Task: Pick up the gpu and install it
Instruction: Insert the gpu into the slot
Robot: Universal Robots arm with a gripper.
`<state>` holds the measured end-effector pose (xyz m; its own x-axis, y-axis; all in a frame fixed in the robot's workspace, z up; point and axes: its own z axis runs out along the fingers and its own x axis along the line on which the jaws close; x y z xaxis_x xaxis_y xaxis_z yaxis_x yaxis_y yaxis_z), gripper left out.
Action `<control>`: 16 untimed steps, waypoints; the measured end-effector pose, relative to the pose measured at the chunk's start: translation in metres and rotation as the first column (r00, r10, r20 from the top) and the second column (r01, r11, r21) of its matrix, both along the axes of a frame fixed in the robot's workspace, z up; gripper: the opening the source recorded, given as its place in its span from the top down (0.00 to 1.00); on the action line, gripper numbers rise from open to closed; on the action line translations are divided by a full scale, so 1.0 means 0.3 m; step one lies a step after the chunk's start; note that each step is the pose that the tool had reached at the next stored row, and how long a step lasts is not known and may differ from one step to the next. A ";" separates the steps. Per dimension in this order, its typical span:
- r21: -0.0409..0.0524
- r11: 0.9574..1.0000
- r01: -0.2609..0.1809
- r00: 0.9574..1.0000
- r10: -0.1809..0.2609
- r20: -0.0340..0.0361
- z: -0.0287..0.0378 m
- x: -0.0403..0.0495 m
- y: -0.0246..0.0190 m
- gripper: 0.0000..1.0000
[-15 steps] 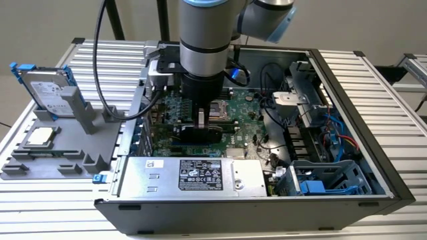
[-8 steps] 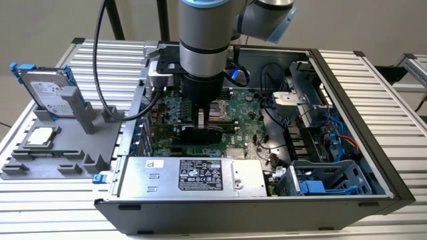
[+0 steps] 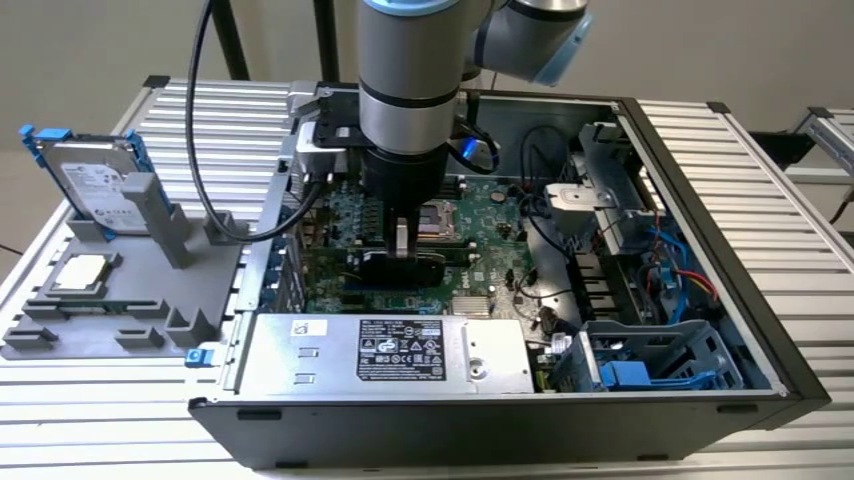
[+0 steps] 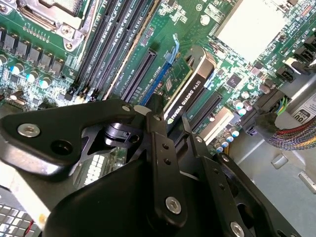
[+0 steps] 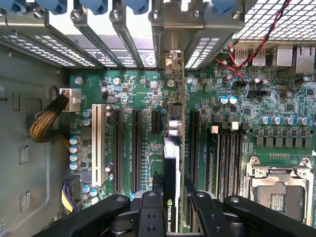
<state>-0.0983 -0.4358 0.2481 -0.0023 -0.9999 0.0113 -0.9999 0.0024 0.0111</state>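
Down inside the open computer case (image 3: 747, 390), the gripper (image 5: 170, 207) is clenched on the gpu (image 5: 172, 163), held edge-on above the green motherboard (image 5: 143, 89) among the long black expansion slots (image 5: 136, 148). White lettering runs along the card's black shroud in the second wrist view; a white label with print sits on the silver power supply (image 3: 387, 350). Beside the card, the bare processor socket (image 5: 276, 190). On the exterior view's left, a hard drive (image 3: 94, 185) stands in a grey holder (image 3: 120, 300)
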 end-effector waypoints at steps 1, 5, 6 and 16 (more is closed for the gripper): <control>0.000 1.000 0.000 1.000 0.000 0.000 0.001 0.000 0.000 1.00; -0.002 1.000 -0.003 1.000 0.003 0.000 0.006 -0.001 0.005 1.00; -0.002 1.000 -0.004 1.000 0.004 0.000 0.006 -0.001 0.006 1.00; -0.002 1.000 -0.005 1.000 0.005 0.000 0.006 -0.002 0.006 1.00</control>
